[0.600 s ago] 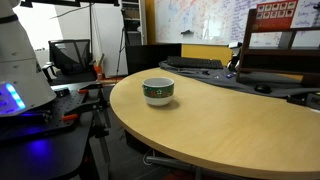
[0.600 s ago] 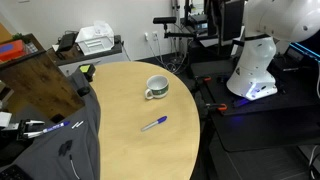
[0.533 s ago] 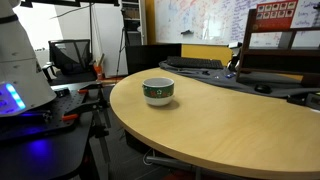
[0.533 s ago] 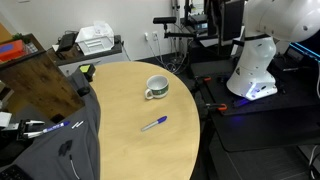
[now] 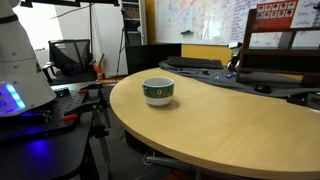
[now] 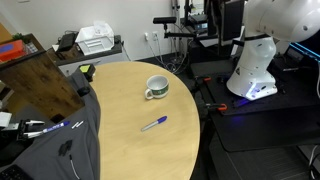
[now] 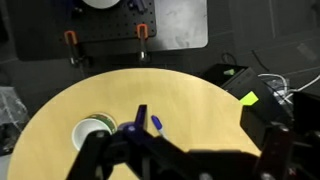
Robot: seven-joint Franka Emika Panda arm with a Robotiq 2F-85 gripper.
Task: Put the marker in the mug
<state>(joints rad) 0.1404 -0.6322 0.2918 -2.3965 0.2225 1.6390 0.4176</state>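
Observation:
The mug (image 5: 158, 91) is a squat white cup with a dark green band. It stands upright near the round end of the light wooden table (image 5: 230, 130) and shows in both exterior views (image 6: 157, 87). The marker (image 6: 153, 123), blue with a white end, lies flat on the table a short way from the mug. In the wrist view the mug (image 7: 95, 130) is at lower left and the marker (image 7: 156, 124) lies just right of it. My gripper (image 7: 202, 121) hangs high above the table, open and empty, its dark fingers (image 7: 140, 113) wide apart. It shows in only one exterior view.
The white robot base (image 6: 255, 55) stands beside the table's round end. A tilted wooden box (image 6: 40, 78) sits on the table's far side, with a keyboard (image 5: 195, 63) and desk clutter behind. Two orange clamps (image 7: 70, 42) stand beyond the table edge.

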